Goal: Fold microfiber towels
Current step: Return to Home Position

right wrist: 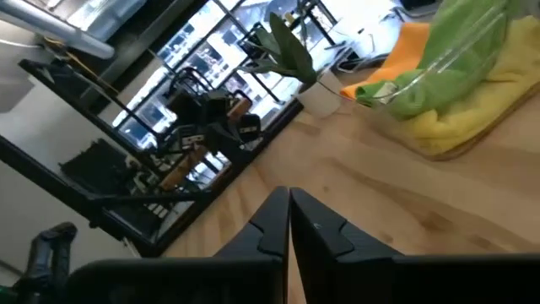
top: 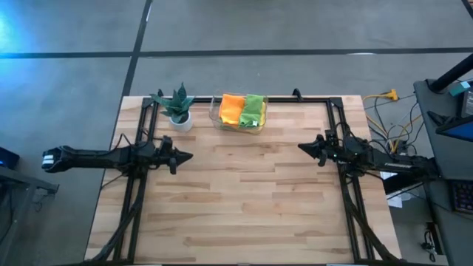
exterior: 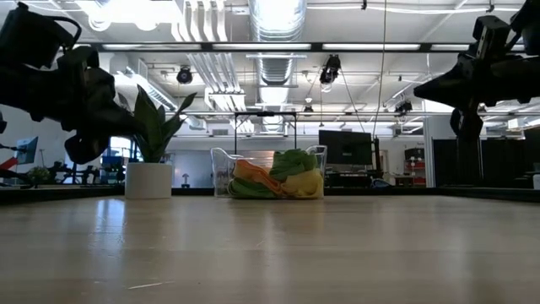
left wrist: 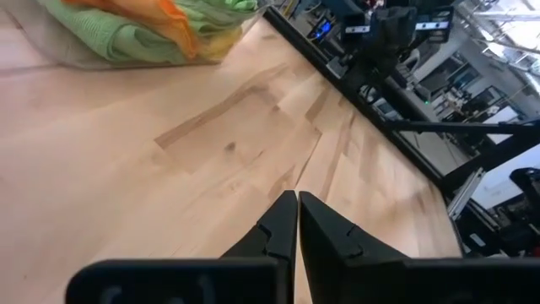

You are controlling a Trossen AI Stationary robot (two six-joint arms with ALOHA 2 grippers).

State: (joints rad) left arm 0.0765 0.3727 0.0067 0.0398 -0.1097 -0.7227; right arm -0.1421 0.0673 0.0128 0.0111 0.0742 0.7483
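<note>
Pressed together and holding nothing, both pairs of jaws show plainly in the wrist views.

High view: the left gripper (top: 185, 156) hangs at middle left of the frame and the right gripper (top: 304, 148) at middle right. Their tips face each other, well apart, above the wooden table (top: 244, 207). The microfiber towels (top: 242, 111), orange, green and yellow, lie folded in the clear bin (top: 215, 111) at upper centre, just beside the potted plant (top: 178, 109).

Low view: the clear bin and towels stand at centre with the potted plant to their left. The arms are dark shapes in both upper corners.

Left wrist view: the towels are at upper left.

Right wrist view: the towels are at upper right, with the potted plant near them.
</note>
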